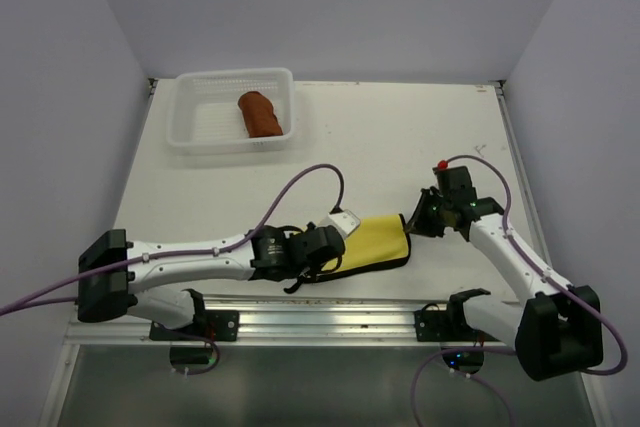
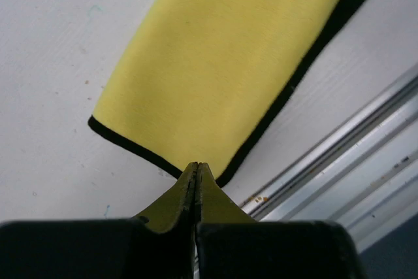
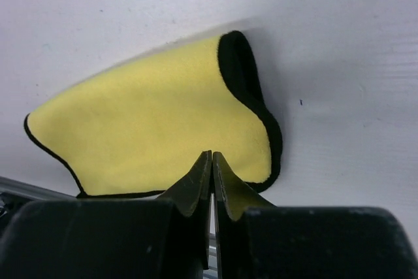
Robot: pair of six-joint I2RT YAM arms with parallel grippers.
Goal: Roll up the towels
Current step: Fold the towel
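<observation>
Yellow towel (image 1: 375, 244) lay lower centre, long axis left-right | left gripper (image 1: 338, 250) pressed together at its left corner | right gripper (image 1: 414, 223) pressed together at its right end, equally near | cloth nipped: unclear | rust towel (image 1: 262, 113) sat rolled in basket (image 1: 200, 137), upper left

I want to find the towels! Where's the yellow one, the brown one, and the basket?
yellow towel (image 1: 373, 243): top view, middle of its yellow face.
rust-brown towel (image 1: 262, 114): top view, middle of the roll.
white basket (image 1: 235, 76): top view, its far rim.
</observation>
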